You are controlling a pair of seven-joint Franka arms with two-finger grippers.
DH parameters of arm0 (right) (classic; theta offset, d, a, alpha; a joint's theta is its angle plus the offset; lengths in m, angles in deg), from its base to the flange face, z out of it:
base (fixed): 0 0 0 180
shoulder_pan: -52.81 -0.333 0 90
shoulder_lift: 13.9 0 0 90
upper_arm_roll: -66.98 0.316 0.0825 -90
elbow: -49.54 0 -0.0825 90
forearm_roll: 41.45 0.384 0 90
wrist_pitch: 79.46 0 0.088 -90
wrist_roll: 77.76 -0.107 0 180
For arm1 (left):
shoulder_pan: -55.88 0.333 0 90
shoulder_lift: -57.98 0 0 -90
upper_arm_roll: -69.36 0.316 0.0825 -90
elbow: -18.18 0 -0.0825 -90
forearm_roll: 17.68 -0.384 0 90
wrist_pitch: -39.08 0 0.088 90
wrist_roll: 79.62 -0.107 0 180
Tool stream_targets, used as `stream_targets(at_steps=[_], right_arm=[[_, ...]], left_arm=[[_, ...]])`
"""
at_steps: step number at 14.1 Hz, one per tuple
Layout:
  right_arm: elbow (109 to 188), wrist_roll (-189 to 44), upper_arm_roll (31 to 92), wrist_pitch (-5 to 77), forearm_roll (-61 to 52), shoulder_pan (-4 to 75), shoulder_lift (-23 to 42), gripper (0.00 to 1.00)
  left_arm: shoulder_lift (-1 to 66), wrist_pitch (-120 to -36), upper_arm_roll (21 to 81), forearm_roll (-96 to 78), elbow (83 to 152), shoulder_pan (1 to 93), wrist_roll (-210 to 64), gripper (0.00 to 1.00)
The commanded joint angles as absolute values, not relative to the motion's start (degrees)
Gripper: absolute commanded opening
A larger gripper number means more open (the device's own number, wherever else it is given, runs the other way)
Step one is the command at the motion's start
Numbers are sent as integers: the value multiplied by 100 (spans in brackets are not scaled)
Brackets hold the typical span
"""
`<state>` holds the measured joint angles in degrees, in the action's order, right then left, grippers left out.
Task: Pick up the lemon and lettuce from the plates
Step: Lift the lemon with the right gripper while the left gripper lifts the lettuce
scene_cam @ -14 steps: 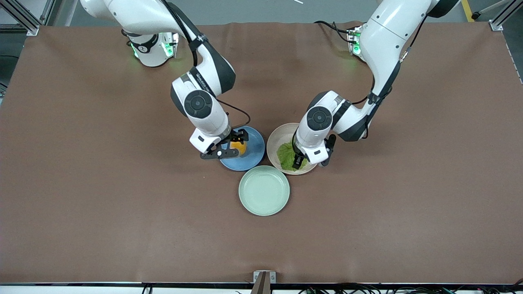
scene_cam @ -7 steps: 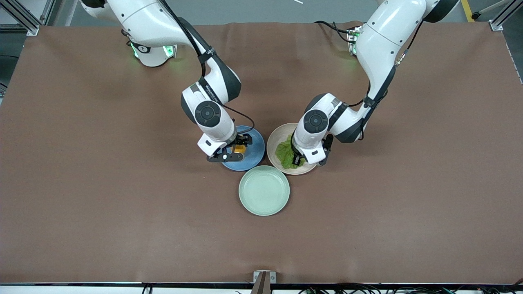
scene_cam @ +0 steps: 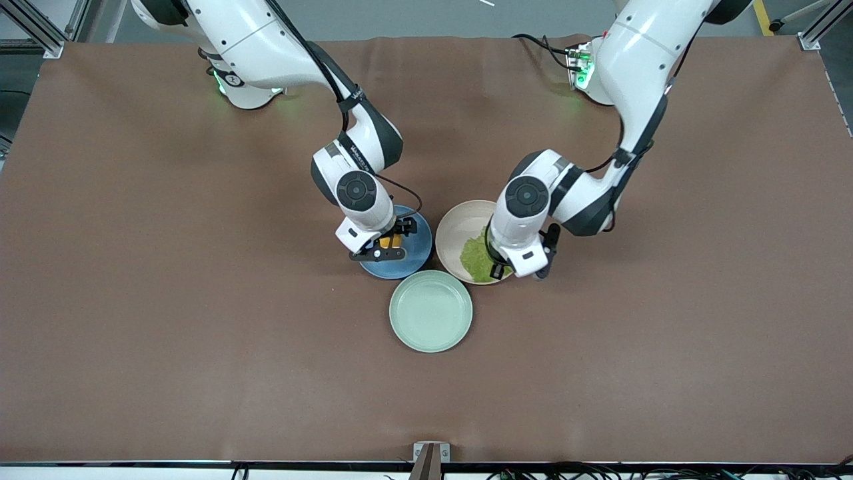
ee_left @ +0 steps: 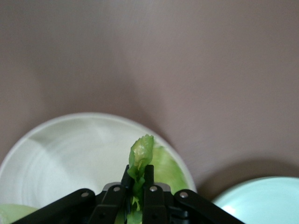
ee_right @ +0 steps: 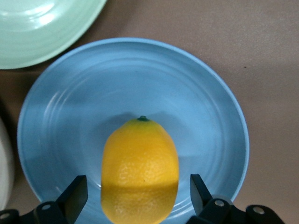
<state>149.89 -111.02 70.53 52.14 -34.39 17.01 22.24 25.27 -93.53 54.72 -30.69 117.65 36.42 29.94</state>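
The lemon (ee_right: 140, 163) lies on the blue plate (ee_right: 140, 74). My right gripper (ee_right: 139, 196) is low over that plate, open, with one finger (ee_right: 74, 196) on each side of the lemon and a gap at both sides. In the front view the lemon (scene_cam: 390, 241) is mostly hidden under the right gripper (scene_cam: 393, 239). My left gripper (ee_left: 138, 175) is shut on the lettuce (ee_left: 141, 154), and a fold of the leaf sticks up between the fingers over the beige plate (ee_left: 70, 154). In the front view the lettuce (scene_cam: 474, 257) lies on the beige plate (scene_cam: 456, 233) under the left gripper (scene_cam: 496, 267).
A mint-green plate (scene_cam: 430, 311) sits on the brown table, nearer to the front camera than the blue plate (scene_cam: 414, 250) and the beige one, close to both. It also shows in the right wrist view (ee_right: 42, 23) and the left wrist view (ee_left: 261, 200).
The right gripper has shifted along the blue plate toward the left arm's end, around the lemon. The left gripper has shifted slightly and the lettuce now looks bunched and smaller.
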Motion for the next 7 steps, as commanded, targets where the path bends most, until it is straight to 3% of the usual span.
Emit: stream_targets(at_steps=[1, 3, 4, 7], right_arm=[[15114, -11151, 7041, 5290, -3337, 1687, 2143, 54], [15114, -11151, 7032, 5290, -3337, 1722, 2143, 34], [15106, -11151, 7032, 5273, -3337, 1757, 2134, 29], [15106, -11151, 6997, 5150, -3346, 1783, 1924, 27]], left_arm=[[3116, -9030, 5424, -3192, 11890, 3970, 2386, 0], [3283, -8881, 5424, -3157, 11899, 4251, 1735, 0], [3302, -8845, 5424, -3148, 11916, 4470, 1445, 0], [3267, -8845, 5415, -3139, 11960, 5076, 724, 0]])
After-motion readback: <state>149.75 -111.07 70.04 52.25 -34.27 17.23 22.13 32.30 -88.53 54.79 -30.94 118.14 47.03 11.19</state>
